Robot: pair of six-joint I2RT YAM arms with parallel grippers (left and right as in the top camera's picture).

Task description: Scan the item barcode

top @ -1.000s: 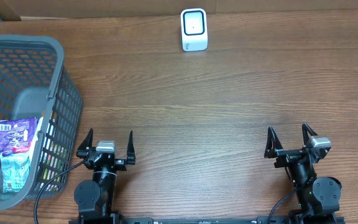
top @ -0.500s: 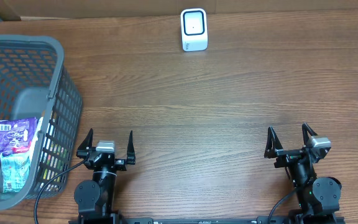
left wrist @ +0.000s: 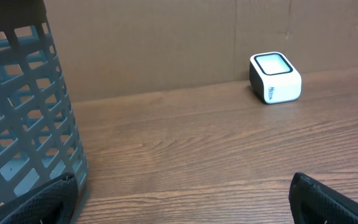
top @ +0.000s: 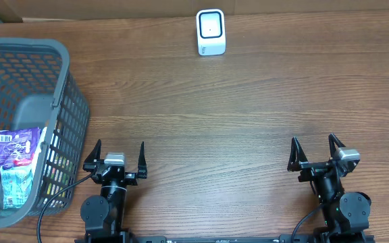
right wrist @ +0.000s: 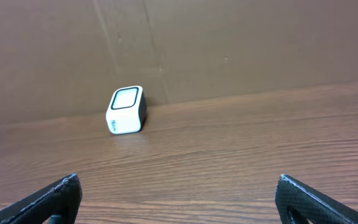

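Nothing had shifted over the last second. Our left gripper [top: 120, 152] and right gripper [top: 313, 145] both hung wide open and empty at the near side. The purple packet [top: 13, 148] and green packet [top: 15, 185] lay in the basket [top: 66, 88], well apart from the scanner [top: 211, 32]. We judged the task not yet begun, with a pick from the basket due first.

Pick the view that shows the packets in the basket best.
Overhead. It looks straight down into the basket, so the purple packet and the green packet below it are both visible. Left wrist shows only the basket's mesh from outside; no packet can be made out. Right wrist shows neither.
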